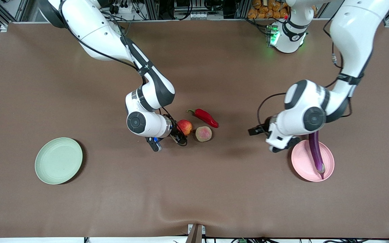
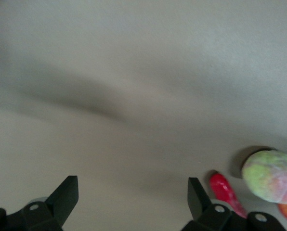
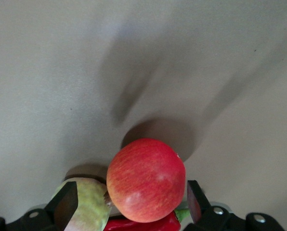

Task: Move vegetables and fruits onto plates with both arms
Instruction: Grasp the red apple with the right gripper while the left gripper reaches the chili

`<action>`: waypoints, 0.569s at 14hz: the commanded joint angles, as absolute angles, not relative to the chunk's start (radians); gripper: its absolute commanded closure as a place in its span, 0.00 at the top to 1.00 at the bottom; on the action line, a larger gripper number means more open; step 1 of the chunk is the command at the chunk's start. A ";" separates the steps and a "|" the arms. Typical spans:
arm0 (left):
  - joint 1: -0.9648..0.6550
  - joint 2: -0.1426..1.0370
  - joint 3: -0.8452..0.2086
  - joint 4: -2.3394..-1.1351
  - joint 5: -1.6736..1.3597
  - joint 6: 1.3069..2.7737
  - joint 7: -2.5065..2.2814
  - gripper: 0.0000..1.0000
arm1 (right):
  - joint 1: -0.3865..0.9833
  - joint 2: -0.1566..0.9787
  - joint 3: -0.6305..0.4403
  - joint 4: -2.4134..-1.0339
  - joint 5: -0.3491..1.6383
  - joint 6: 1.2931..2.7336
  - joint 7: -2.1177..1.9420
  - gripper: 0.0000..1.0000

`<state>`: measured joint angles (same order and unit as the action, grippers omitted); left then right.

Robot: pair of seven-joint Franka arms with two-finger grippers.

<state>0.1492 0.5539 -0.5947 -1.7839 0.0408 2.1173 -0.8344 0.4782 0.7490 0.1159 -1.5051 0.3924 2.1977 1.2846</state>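
Note:
My right gripper [image 1: 180,133] is low at the table with its fingers open on either side of the red-yellow apple [image 1: 185,127]. In the right wrist view the apple [image 3: 146,180] sits between the open fingers of the right gripper [image 3: 131,204]. The pinkish-tan peach [image 1: 203,133] lies beside the apple, and the red chili [image 1: 205,117] lies a little farther from the front camera. The purple eggplant [image 1: 316,150] lies on the pink plate [image 1: 301,162]. My left gripper [image 1: 260,131] is open and empty over bare table beside that plate. The left wrist view shows this gripper [image 2: 133,195], the peach [image 2: 271,175] and the chili [image 2: 224,189]. The green plate [image 1: 58,160] is empty.
The brown table cover [image 1: 194,189] has a slight wrinkle at its front edge. The left arm's base [image 1: 287,37] glows green at the table's back edge.

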 commanded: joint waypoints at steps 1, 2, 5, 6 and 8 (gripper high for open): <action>0.115 0.592 -0.592 -1.786 0.032 2.180 -0.958 1.00 | 0.514 0.752 0.103 -1.517 0.399 2.203 1.299 1.00; 0.100 0.595 -0.592 -1.795 0.032 2.192 -0.991 1.00 | 0.512 0.752 0.103 -1.525 0.397 2.203 1.298 1.00; 0.043 0.595 -0.588 -1.818 0.043 2.232 -1.109 1.00 | 0.518 0.756 0.103 -1.528 0.397 2.204 1.298 1.00; 0.040 0.600 -0.588 -1.821 0.043 2.250 -1.142 1.00 | 0.518 0.759 0.103 -1.528 0.397 2.204 1.296 1.00; 0.012 0.615 -0.588 -1.825 0.043 2.281 -1.221 1.00 | 0.517 0.761 0.103 -1.526 0.382 2.203 1.290 0.41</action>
<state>0.0335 0.6102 -0.5941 -1.8144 0.0408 2.2454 -1.1491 0.5065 0.7661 0.1142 -1.5185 0.3904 2.1987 1.2852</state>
